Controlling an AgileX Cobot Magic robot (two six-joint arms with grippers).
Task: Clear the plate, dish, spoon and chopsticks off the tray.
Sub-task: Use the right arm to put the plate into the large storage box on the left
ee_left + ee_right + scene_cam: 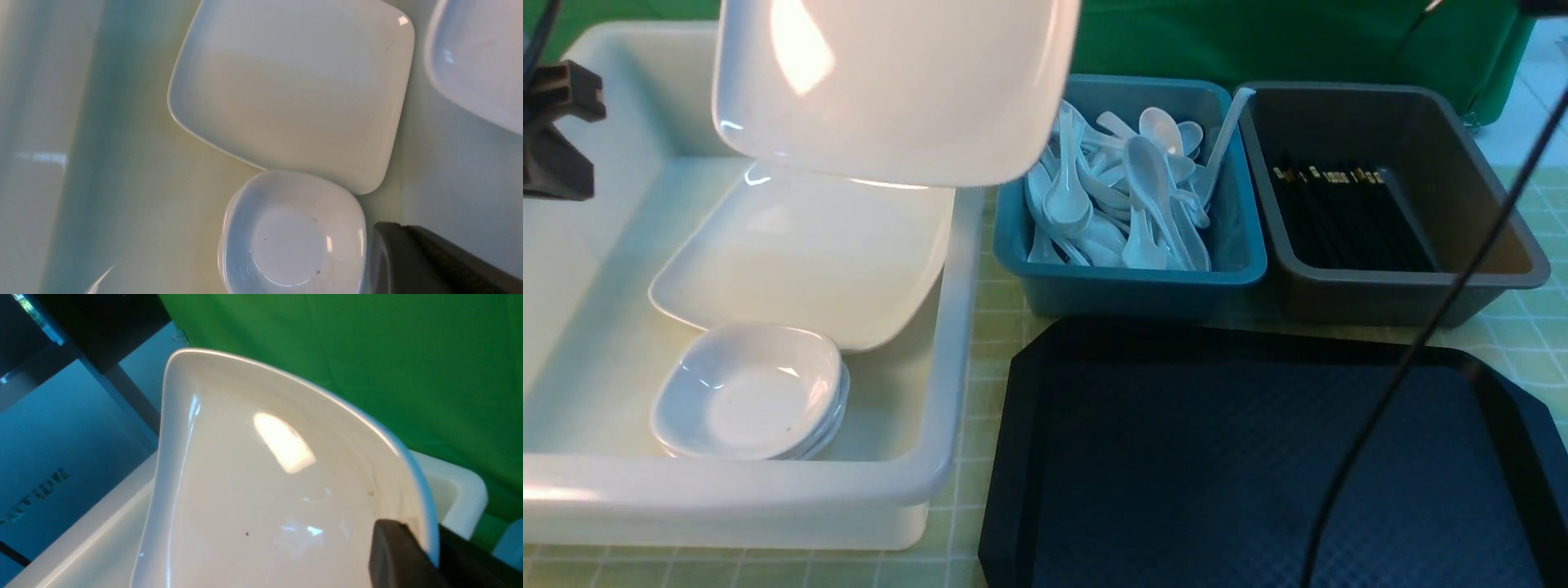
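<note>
A large white plate (890,82) hangs tilted in the air above the white tub (947,343). My right gripper (425,547) is shut on the rim of this plate (253,490), one finger (392,555) on its inner face and the other behind the rim. The gripper itself is out of the front view. My left gripper (402,237) is shut and empty, over the tub beside a stack of small dishes (294,241). The black tray (1258,457) lies bare at the front right. Spoons (1127,196) fill the teal tub and chopsticks (1347,212) lie in the brown tub.
Another white plate (809,253) leans in the white tub, with the small dishes (747,392) stacked in front of it. The teal tub (1127,278) and the brown tub (1486,212) stand side by side behind the tray. A dark cable (1421,343) crosses the right side.
</note>
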